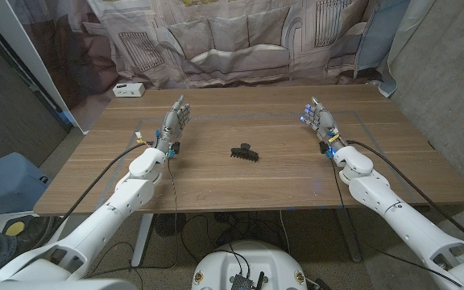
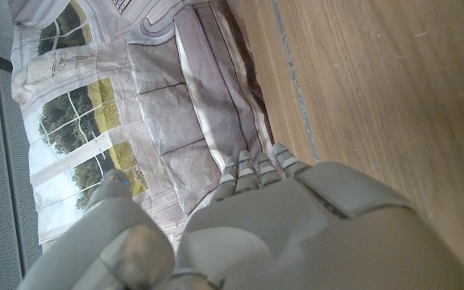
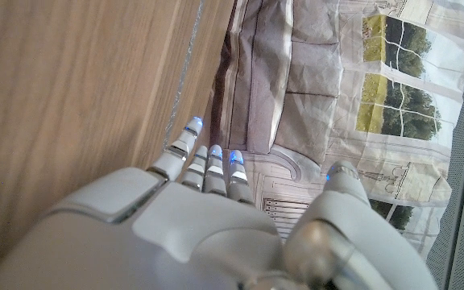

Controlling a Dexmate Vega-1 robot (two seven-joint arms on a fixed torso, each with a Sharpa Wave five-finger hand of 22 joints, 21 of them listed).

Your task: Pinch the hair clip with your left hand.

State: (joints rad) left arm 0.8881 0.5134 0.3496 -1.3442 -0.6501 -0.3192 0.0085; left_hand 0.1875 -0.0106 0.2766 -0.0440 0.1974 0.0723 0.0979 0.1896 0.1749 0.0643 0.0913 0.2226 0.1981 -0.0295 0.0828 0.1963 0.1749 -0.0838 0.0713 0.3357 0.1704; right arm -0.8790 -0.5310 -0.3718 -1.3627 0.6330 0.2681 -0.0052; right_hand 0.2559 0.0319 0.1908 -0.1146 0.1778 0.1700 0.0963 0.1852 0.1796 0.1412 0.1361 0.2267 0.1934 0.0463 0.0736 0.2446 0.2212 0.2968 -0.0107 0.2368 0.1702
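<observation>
Black hair clip (image 1: 245, 152) sits on the wooden table (image 1: 280, 181) roughly mid-table, between the two hands, untouched. Left hand (image 1: 174, 122) is well apart from it on the clip's left, fingers extended and held close together, holding nothing. Right hand (image 1: 319, 118) mirrors that on the other side, fingers straight, empty. White box (image 1: 127, 89) at the far left corner. Printed sofa backdrop (image 1: 232, 36) behind the table.
</observation>
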